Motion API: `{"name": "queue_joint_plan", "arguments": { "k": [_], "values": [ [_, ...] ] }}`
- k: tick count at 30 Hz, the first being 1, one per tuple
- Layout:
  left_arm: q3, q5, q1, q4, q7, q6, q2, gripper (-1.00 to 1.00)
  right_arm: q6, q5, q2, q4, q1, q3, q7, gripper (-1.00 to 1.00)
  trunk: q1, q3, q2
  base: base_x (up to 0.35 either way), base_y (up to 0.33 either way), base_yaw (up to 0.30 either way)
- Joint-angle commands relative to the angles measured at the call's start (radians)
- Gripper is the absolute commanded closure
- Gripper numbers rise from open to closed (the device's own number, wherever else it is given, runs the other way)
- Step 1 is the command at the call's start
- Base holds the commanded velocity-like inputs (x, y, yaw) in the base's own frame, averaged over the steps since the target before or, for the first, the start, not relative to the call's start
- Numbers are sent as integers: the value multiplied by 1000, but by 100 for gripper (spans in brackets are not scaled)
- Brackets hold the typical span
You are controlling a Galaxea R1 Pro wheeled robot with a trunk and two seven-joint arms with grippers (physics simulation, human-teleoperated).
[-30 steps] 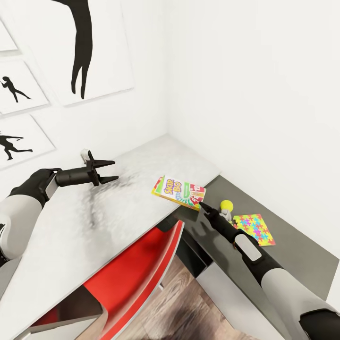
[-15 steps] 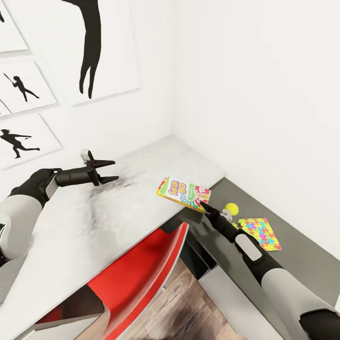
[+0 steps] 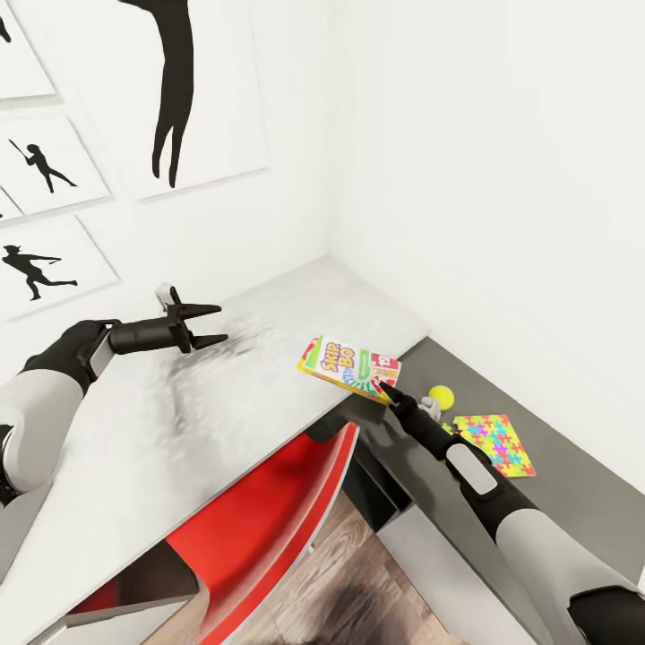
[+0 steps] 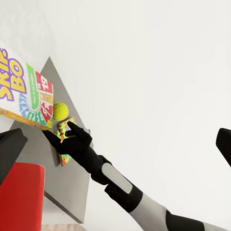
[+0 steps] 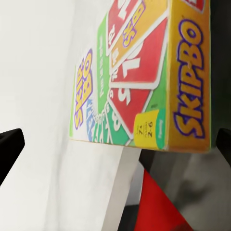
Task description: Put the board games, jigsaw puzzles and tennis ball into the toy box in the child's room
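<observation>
Right gripper [image 3: 383, 387], jaws spread, sits at the Skip-Bo box [image 3: 349, 367] overhanging the tabletop [image 3: 224, 394] edge; left gripper [image 3: 208, 325] hovers released.

A red chair [image 3: 260, 528] with a pale grey edge sits tucked partly under the desk, its seat angled out over the wood-plank floor [image 3: 358, 582]. On the white wall [image 3: 502, 161] to the left hang white-framed pictures with black silhouettes: a large one of long legs [image 3: 170, 90], and smaller ones of a batter [image 3: 40, 163] and a running figure [image 3: 36, 270].
</observation>
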Motion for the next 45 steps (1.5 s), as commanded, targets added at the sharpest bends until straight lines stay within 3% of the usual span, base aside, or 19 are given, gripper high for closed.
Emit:
{"name": "queue_joint_plan", "arguments": {
  "k": [1, 15, 25, 45],
  "values": [
    [0, -2, -1, 0, -4, 11, 0, -100, 3, -10, -1, 0, -1, 5, 1, -100, 1, -2, -2, 0, 0, 0],
    [0, -2, -1, 0, -4, 11, -12, -100, 2, -10, -7, 7, -1, 3, 0, -100, 1, -2, -2, 0, 0, 0],
    [0, -2, -1, 0, -4, 11, -15, -100, 0, -9, -3, 86, -1, -2, 0, -100, 1, -2, -2, 0, 0, 111],
    [0, -2, -1, 0, -4, 11, -16, -100, -2, -7, 0, 91, -1, -8, -1, -100, 1, -2, -2, 0, 0, 53]
  ]
}}
